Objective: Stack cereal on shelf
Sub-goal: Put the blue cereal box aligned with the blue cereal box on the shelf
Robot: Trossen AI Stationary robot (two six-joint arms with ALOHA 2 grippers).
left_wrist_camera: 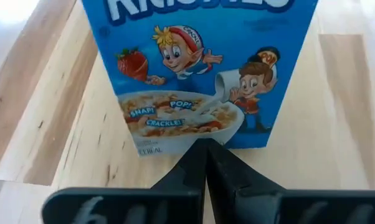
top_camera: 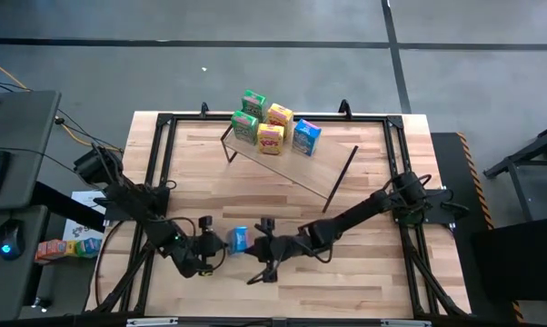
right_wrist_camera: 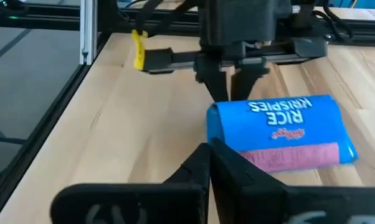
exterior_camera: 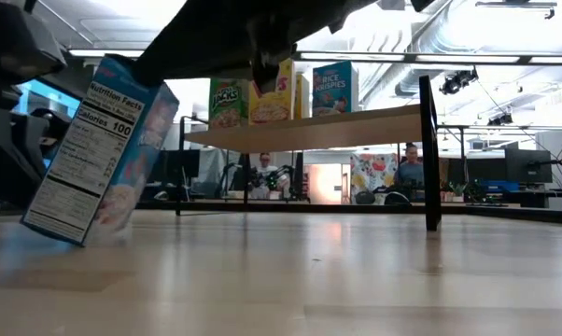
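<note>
One blue box (top_camera: 239,239) sits low on the wooden counter (top_camera: 283,195), tilted rather than flat, between the two grippers at the near edge. The left gripper (top_camera: 221,242) is just beside the box on its left, fingers clenched together with nothing between them; in the left wrist view the closed fingers (left_wrist_camera: 203,163) point at the bottom of the box's printed front (left_wrist_camera: 197,74), close to it or touching, which of the two cannot be told. The right gripper (top_camera: 258,246) is just beside the box on its right, also clenched and empty, its fingers (right_wrist_camera: 209,163) meeting at the box's near corner (right_wrist_camera: 281,134). In the low view the box (exterior_camera: 99,149) leans with its nutrition panel facing the camera, one lower edge on the counter. The shelf (top_camera: 287,162) stands toward the far side of the counter, set at an angle, and carries five boxes clustered at its far end: two green boxes (top_camera: 249,116), two yellow boxes (top_camera: 274,127) and a second blue box (top_camera: 306,137), all upright.
</note>
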